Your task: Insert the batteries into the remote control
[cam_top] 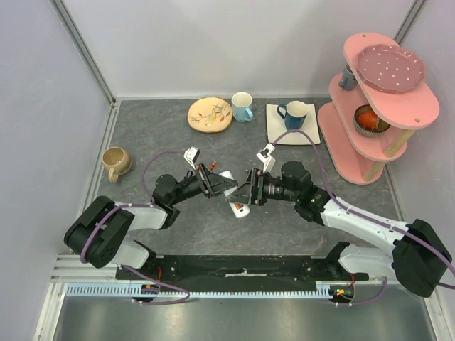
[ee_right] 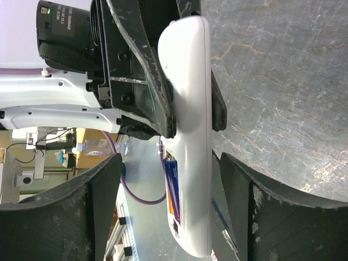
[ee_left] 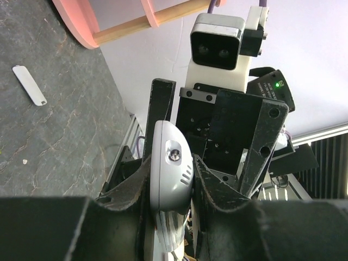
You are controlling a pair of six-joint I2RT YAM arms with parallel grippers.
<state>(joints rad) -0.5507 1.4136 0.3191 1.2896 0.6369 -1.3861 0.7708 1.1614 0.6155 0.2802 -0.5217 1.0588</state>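
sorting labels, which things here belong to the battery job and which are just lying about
For the job: remote control, blue battery in it, left gripper holding it, loose white cover.
Lying about: beige mug, floral plate, light blue mug, dark blue mug, pink shelf.

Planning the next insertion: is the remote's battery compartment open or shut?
Open. A blue battery sits exposed in the remote control, and a white cover-like strip lies apart on the table.

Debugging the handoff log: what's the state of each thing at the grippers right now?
remote: gripped at one end, back open.
battery: sitting in the remote's open back.
cover: off, flat on the table.
left gripper: shut on the remote.
right gripper: open, straddling the remote.
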